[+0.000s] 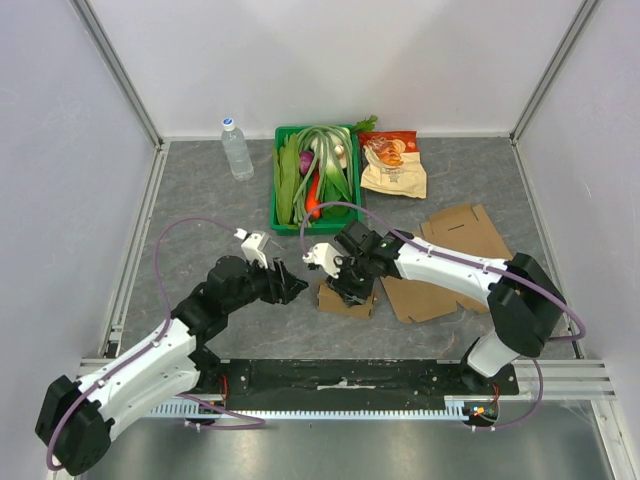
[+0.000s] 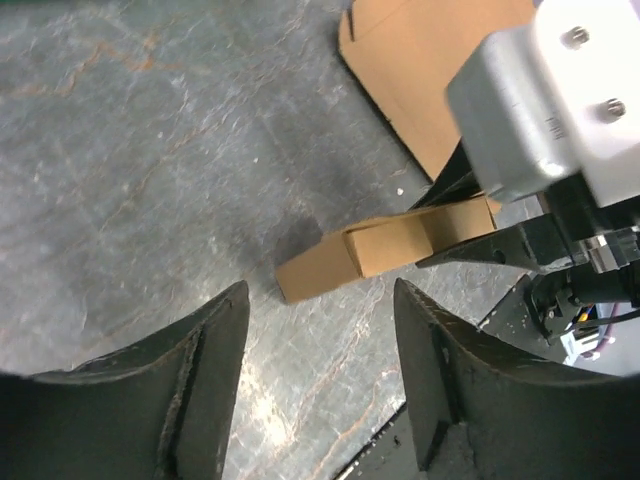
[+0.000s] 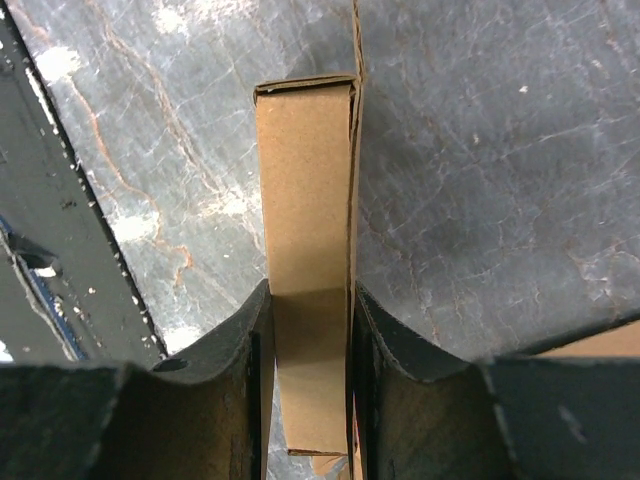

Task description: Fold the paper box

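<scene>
The paper box (image 1: 343, 300) is brown cardboard, partly folded, lying on the grey table just in front of the green basket. My right gripper (image 1: 351, 284) comes in from the right and is shut on a doubled-over wall of the box (image 3: 305, 180), with the strip squeezed between both fingers (image 3: 250, 350). My left gripper (image 1: 294, 290) hovers a little to the left of the box and is open. In the left wrist view the box's end (image 2: 340, 262) lies beyond my empty left gripper (image 2: 320, 335), apart from the fingers.
A flat cardboard sheet (image 1: 452, 262) lies right of the box. At the back stand a green basket (image 1: 279, 216) of vegetables, a water bottle (image 1: 237, 148) and a snack bag (image 1: 393, 166). A black rail (image 1: 340, 378) runs along the near edge.
</scene>
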Tool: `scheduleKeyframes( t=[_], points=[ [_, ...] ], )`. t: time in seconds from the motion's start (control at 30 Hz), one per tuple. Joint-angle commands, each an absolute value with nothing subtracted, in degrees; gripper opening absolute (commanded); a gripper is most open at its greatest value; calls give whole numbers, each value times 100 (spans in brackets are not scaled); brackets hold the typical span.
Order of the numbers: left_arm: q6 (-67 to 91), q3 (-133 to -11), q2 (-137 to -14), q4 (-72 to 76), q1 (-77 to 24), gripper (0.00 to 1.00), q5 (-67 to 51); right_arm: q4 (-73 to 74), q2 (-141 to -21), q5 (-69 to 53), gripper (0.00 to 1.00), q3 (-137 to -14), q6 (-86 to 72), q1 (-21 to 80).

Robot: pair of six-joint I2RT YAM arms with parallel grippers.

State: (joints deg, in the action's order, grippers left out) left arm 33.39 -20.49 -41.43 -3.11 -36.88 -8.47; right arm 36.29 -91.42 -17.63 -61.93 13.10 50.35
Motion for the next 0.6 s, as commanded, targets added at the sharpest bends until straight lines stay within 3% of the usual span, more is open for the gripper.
scheduleKeyframes(
  t=[0.0,0.13,0.43,0.57],
  points=[
    [2347,-1996,-4666,1114,-3709,63,-1763,3999,-9132,-2355,22,-6328,1538,4931],
    [2013,-1846,-4878,1949,-3700,60,-2030,4025,-9281,-2417,22,-6372,1573,4904],
    [1477,-1995,-5343,1969,-3735,45,-2444,4008,-9325,-2294,20,-6442,1591,4904],
    [1362,-2021,-5458,1951,-3762,45,-2514,4017,-9281,-2285,20,-6469,1600,4904]
  ],
)
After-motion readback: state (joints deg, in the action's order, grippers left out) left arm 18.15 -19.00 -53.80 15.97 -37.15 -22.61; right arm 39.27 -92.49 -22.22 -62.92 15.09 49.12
